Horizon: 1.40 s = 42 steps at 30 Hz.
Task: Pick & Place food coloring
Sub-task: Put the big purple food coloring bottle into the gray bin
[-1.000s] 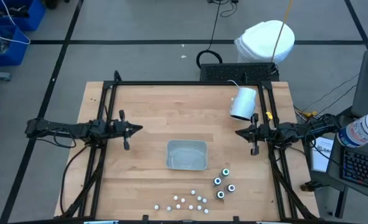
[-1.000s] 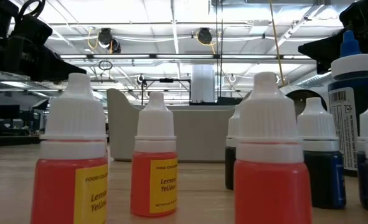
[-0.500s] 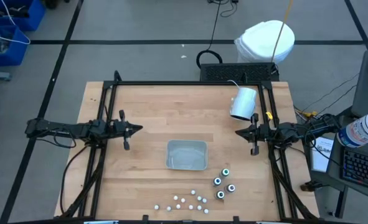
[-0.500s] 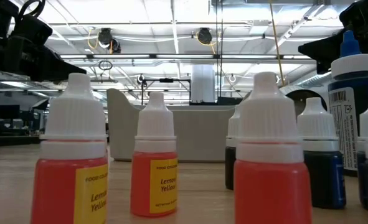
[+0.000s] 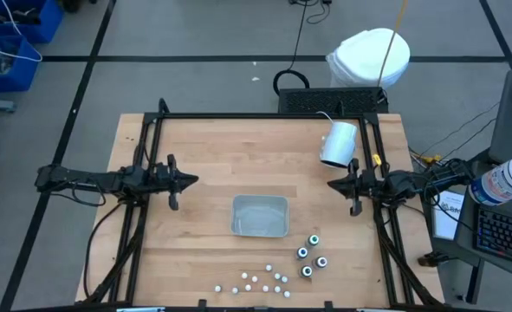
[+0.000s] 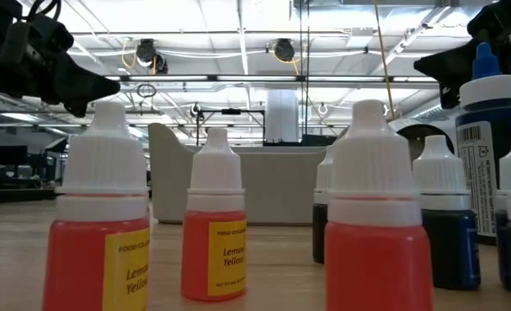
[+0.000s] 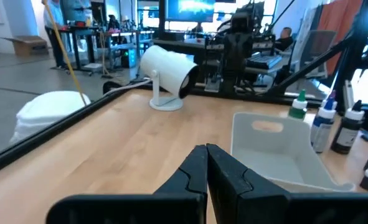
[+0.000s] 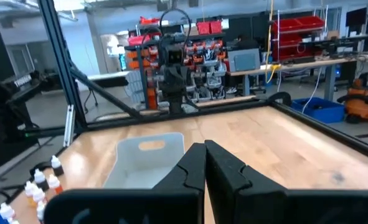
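Food coloring [image 5: 311, 256] beside bin [image 5: 260, 216]

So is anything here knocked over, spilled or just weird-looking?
Nothing stands out. The dark bottles and the small white-capped ones stand upright near the table's front edge, with no spill showing. The grey bin sits square mid-table. The left claw and right claw are shut, holding nothing.

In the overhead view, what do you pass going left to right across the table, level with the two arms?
Left gripper, shut → grey bin, slightly nearer the front edge → white lamp, slightly farther back → right gripper, shut.
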{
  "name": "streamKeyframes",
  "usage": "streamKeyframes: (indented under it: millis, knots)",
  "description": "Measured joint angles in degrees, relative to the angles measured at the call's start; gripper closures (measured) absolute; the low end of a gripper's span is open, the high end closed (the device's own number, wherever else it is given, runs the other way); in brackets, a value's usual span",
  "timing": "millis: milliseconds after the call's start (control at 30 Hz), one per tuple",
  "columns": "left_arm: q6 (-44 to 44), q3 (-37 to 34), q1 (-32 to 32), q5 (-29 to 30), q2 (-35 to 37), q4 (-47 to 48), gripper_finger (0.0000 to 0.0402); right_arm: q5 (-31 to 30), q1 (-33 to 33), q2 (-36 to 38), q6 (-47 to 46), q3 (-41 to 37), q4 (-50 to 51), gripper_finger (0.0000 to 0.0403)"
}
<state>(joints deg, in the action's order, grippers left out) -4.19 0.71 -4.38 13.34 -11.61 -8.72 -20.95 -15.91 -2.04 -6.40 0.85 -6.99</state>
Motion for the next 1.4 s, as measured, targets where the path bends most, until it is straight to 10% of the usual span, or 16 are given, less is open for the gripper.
streamKeyframes:
  millis: [533, 967, 1233, 1400]
  knots:
    - [0.85, 0.00, -0.15, -1.31, 0.00, 0.04, 0.0392, -3.83, -4.80, -9.37, 25.69, 11.71, -10.35, 0.0387]
    - [0.87, 0.00, -0.15, -1.36, 0.00, 0.44, 0.0392, -42.57, -36.31, -43.44, 8.99, 46.02, 22.22, 0.0329]
    - [0.70, 0.00, -0.15, -1.36, 0.00, 0.38, 0.0392, -67.96, -57.19, -55.90, -1.06, 48.27, 20.78, 0.0328]
    - [3.40, 0.00, -0.15, -1.33, 0.00, -0.98, 0.0392, -68.91, -59.51, -62.93, -9.61, 45.74, 19.70, 0.0328]
